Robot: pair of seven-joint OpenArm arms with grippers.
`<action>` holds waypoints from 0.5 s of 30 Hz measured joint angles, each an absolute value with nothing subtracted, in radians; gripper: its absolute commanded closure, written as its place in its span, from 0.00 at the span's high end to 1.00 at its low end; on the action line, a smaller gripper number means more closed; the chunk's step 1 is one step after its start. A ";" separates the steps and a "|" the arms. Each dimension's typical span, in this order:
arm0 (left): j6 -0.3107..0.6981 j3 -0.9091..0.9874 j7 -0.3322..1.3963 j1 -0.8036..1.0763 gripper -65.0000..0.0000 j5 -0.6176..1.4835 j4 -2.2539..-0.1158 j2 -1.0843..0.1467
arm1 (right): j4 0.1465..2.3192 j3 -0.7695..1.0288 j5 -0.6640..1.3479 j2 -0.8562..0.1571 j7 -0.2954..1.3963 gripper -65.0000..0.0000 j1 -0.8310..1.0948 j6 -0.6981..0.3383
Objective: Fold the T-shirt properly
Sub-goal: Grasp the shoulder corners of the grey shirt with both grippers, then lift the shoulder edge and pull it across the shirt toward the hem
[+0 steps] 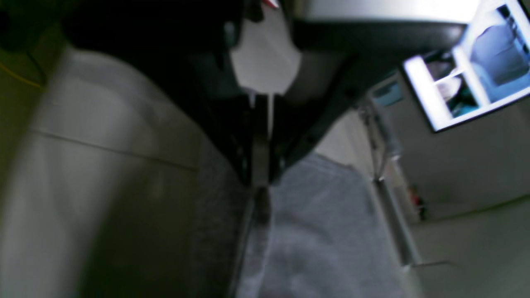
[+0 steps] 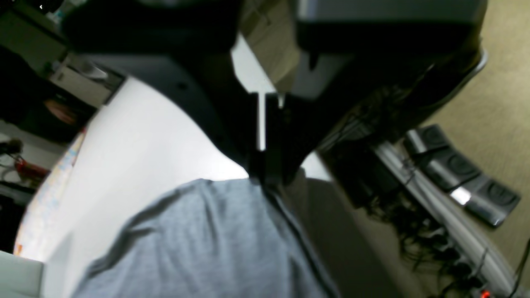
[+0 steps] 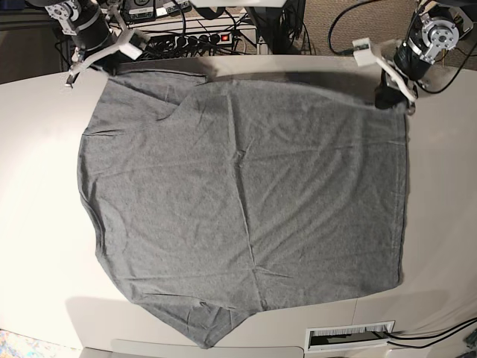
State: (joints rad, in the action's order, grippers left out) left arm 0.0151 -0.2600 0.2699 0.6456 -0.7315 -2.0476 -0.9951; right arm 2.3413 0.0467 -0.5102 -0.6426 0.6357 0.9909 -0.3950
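Your left claw (image 3: 393,95) and right claw (image 3: 93,61) are both clamped shut, each pinching a far corner of the shirt (image 3: 246,209), which spreads flat on the table (image 3: 37,224) below them. It's soft and limp, so expect sagging; grip hems and corners, where fabric bunches least.

You have a pale bench (image 3: 45,224), a power strip (image 3: 201,36) with a red light behind its far edge, and a lit monitor (image 1: 472,70) nearby.
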 measured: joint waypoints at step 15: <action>0.011 -0.260 0.232 0.438 0.00 -0.582 -1.980 -0.920 | 2.341 0.048 -0.511 -0.512 0.588 0.00 0.809 -0.395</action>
